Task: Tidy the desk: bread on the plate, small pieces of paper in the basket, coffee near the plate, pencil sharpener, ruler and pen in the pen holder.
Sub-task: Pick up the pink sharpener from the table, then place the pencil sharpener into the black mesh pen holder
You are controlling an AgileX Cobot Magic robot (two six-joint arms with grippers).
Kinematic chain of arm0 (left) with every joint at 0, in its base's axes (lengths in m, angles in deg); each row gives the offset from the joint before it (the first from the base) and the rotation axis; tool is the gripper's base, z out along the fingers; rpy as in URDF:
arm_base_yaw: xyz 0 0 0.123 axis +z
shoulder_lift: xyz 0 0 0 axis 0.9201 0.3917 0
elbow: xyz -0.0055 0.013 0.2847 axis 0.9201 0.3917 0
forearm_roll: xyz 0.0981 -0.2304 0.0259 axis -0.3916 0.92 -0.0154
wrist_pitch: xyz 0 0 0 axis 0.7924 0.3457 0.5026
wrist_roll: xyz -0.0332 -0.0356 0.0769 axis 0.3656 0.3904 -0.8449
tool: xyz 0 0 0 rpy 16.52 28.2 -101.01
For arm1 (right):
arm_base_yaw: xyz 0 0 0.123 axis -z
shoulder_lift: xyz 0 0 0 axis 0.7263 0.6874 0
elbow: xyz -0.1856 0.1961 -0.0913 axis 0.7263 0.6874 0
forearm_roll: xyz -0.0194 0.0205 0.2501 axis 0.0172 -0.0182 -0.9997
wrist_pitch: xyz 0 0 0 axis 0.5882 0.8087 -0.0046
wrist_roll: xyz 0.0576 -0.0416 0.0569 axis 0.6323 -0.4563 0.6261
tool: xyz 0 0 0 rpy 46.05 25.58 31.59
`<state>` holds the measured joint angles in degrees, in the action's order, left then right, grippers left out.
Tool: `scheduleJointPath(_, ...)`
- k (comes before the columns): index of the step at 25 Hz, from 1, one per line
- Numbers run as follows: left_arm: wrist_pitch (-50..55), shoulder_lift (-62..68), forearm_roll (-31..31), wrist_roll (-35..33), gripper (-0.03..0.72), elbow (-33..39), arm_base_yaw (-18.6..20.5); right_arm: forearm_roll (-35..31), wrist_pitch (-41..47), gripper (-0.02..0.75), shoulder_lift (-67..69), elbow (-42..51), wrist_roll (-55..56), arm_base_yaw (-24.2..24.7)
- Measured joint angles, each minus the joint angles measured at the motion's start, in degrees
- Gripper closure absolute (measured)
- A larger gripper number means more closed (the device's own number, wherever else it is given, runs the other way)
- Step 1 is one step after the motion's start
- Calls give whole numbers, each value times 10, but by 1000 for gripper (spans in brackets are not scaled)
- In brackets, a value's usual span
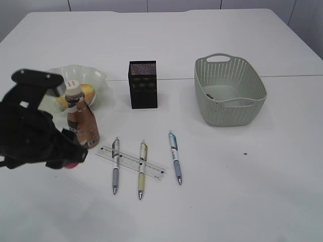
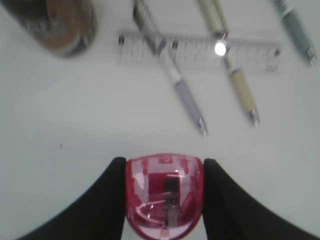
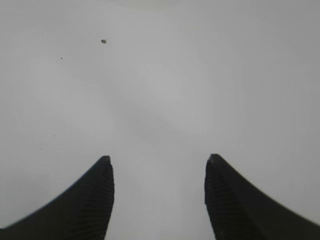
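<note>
The left end effector [image 2: 164, 200] grips the pink pencil sharpener [image 2: 165, 196] above the surface [image 1: 242, 201]. The pen holder [image 1: 143, 84] stands up and to its right, past the coffee [image 1: 82, 120]. The right end effector [image 3: 159, 195] hangs wide and empty.

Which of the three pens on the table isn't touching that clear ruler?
The blue-grey pen, rightmost of the three, lies alone on the white desk; the purple-grey pen and the yellow-beige pen both cross the clear plastic ruler.
</note>
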<state>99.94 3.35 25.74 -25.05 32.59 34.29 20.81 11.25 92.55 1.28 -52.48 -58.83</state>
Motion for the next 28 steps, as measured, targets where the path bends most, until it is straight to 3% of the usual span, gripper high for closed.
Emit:
scheduleJointPath(5,-137,-69,-38,-10,373,0,0,0,0,311,0,0,0,0)
scheduleJointPath(12,-367,-61,-102,-13,377,0,1,0,6,311,0,0,1,0)
scheduleJointPath(23,-415,101,-100,-14,377,-151,54,-9,13,311,0,0,2,0)
scheduleJointPath(28,-489,176,-100,-14,377,-208,74,-9,17,311,0,0,6,0)
